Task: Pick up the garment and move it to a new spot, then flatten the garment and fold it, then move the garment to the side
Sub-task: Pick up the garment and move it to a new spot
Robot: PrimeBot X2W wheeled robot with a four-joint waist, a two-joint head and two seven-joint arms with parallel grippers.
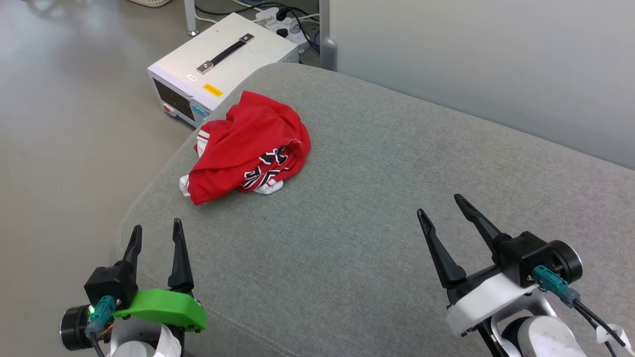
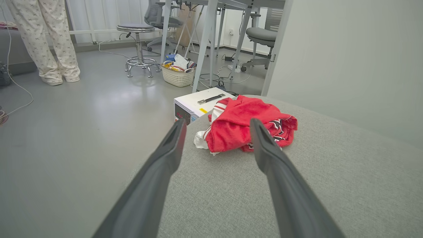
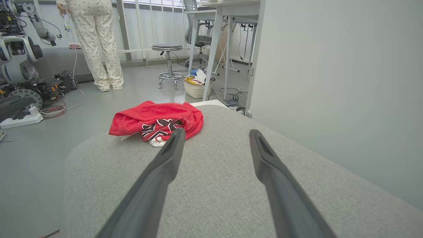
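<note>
The garment [image 1: 250, 148] lies crumpled at eleven o'clock on the cushion [image 1: 347, 223]. The left gripper [image 1: 157, 224] and right gripper [image 1: 439, 204] are wide and empty.

1. The right gripper [image 3: 217, 132] has its fingers spread wide over the grey cushion [image 3: 214, 205], with nothing between them.
2. The crumpled red garment [image 3: 155, 119] lies ahead, beyond the view's left fingertip.
3. A person [image 3: 99, 43] stands far beyond.

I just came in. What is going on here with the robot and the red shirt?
Nothing is held yet. The red shirt lies crumpled near the far left corner of a grey cushion. The robot's left gripper and right gripper are open over the near side, apart from the shirt. A person stands on the floor beyond.
</note>
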